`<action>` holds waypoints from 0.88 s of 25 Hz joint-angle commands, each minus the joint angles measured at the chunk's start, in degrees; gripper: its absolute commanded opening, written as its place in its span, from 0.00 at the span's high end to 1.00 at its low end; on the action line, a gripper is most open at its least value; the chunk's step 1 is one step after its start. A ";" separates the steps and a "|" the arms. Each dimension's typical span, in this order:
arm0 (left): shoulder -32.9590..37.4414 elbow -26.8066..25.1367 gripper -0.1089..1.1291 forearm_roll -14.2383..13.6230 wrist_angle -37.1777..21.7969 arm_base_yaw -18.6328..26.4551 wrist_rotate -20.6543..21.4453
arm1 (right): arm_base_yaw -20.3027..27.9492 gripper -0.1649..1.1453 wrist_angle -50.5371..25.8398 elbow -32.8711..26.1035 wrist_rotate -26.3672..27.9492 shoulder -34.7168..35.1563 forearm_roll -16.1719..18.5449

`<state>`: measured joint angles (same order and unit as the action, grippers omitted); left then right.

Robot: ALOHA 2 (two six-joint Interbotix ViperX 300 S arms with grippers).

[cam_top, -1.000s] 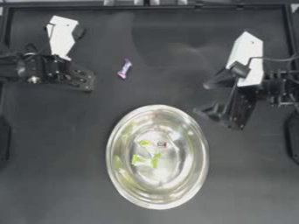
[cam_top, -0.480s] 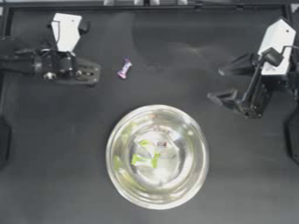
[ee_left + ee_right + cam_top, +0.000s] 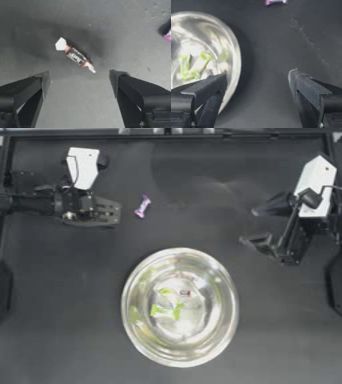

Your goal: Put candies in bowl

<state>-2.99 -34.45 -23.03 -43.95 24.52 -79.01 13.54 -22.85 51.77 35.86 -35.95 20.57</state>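
Candies remain loose: a white-and-red twist-wrapped sweet (image 3: 74, 57) lies on the dark counter (image 3: 200, 188) beneath the left gripper (image 3: 80, 82), fingers spread; a purple-pink one (image 3: 141, 206) sits nearby. Next likely comes lowering to pinch it. Right gripper (image 3: 264, 225) waits, fingers spread, beside the shiny silver metal bowl (image 3: 133, 278).

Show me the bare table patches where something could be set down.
Bare table: both sides of the bowl, and the stretch between the purple-pink candy and the open right gripper. Crowded at the left: the open left gripper stands over a white-and-red candy, the purple-pink one close by.
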 commanded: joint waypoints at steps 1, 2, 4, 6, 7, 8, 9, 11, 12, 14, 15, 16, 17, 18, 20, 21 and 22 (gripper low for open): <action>1.14 1.32 0.11 -0.18 0.00 0.44 -0.09 | 0.00 0.11 1.41 0.09 0.00 -0.97 0.18; 0.97 1.41 0.11 -0.18 0.00 0.53 -0.09 | 0.00 0.11 1.32 0.18 0.00 -1.23 0.26; 0.53 1.58 0.11 -0.09 0.00 0.88 0.00 | 0.00 0.11 1.41 0.44 0.00 -1.49 0.18; 0.00 1.93 0.11 0.62 0.00 1.23 0.09 | 0.00 0.11 1.41 0.70 0.09 -1.85 -0.09; -0.26 2.11 0.11 1.14 -0.26 1.49 0.18 | 0.00 0.11 1.41 0.79 0.09 -1.93 -0.18; -0.53 2.20 0.11 1.85 -0.70 1.85 0.35 | 0.00 0.11 1.41 0.88 0.09 -2.02 -0.26; -0.79 2.29 0.12 2.55 -1.14 2.11 0.53 | 0.00 0.11 1.41 0.97 0.18 -2.02 -0.35; -1.14 2.37 0.13 3.69 -1.67 2.55 0.88 | 0.00 0.11 1.41 1.05 0.18 -2.02 -0.44; -1.23 2.46 0.13 4.22 -1.67 2.72 1.14 | 0.00 0.11 1.41 1.14 0.18 -2.02 -0.44; -1.23 2.64 0.14 5.45 -1.76 3.34 1.58 | 0.00 0.11 1.85 1.23 0.18 -2.02 -0.44; -1.23 2.81 0.15 5.80 -1.67 3.60 1.85 | 0.00 0.11 2.20 1.32 0.18 -2.02 -0.44; -1.23 3.08 0.16 6.42 -1.67 3.87 2.37 | 0.00 0.11 2.55 1.49 0.18 -2.02 -0.44; -1.23 3.34 0.17 6.94 -1.67 4.22 2.99 | 0.00 0.11 2.90 1.58 0.18 -2.02 -0.44; -1.41 3.78 0.17 7.65 -1.67 4.48 3.69 | 0.00 0.11 3.34 1.85 0.18 -2.02 -0.44; -1.85 4.66 0.19 8.53 -1.93 4.92 4.83 | 0.00 0.11 3.69 2.02 0.18 -2.02 -0.44; -2.20 5.19 0.19 8.79 -1.93 5.36 5.27 | 0.00 0.11 3.69 2.11 0.18 -2.02 -0.44; -2.46 5.63 0.19 8.96 -2.02 5.45 5.63 | 0.00 0.11 3.60 2.11 0.26 -2.02 -0.44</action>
<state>-6.24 -30.50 -14.41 -45.88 29.53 -73.65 13.54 -19.69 54.58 35.95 -37.62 20.21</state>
